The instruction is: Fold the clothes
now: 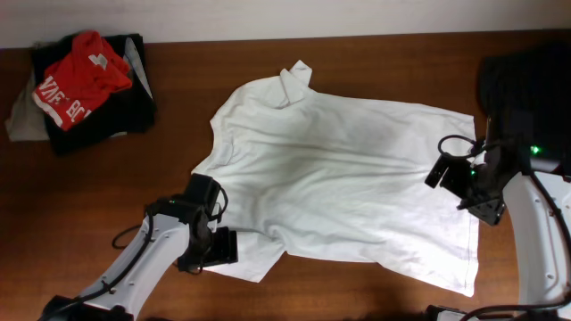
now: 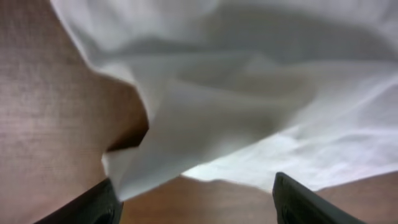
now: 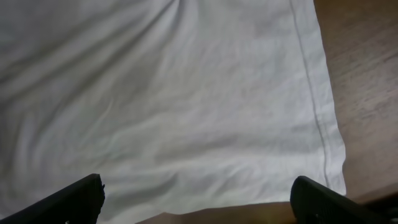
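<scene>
White soft collared shirt (image 1: 348, 169) lies spread across the brown wooden surface (image 1: 375, 53). Left pincer (image 2: 196, 202) has jaws apart at the sleeve edge. Right pincer (image 3: 199, 205) is wide apart over the hem corner. Risk: I catch one layer only & the fold drags skewed. Red lettered garment (image 1: 80, 76) is well clear. The dark heap (image 1: 522, 76) by the right arm, prob. cloth, could snag.
</scene>
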Tool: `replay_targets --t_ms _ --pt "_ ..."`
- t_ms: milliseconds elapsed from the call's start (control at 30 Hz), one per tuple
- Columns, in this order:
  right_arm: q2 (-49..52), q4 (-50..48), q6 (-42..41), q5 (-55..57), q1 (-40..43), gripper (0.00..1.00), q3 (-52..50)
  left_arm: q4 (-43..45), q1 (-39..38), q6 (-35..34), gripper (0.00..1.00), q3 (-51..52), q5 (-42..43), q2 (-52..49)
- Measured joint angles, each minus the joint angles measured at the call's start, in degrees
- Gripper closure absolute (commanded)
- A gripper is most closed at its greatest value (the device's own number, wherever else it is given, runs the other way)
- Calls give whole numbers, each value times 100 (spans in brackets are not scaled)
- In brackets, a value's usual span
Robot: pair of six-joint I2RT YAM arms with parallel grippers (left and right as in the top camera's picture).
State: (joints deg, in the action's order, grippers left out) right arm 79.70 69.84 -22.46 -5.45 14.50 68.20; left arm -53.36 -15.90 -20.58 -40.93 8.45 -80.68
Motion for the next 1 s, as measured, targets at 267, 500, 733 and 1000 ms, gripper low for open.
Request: replay_targets --t_ms 267,500,733,1000 --pt "-391 328 66 0 0 1 0 236 0 -72 33 2 -136 0" --pt "-391 341 105 48 0 1 0 -686 0 -111 32 -726 -640 0" --pt "-391 341 162 94 0 1 0 -562 0 -116 33 -833 -881 -350" --pt "-391 341 195 111 0 1 0 -358 0 -103 75 -833 -713 -1025"
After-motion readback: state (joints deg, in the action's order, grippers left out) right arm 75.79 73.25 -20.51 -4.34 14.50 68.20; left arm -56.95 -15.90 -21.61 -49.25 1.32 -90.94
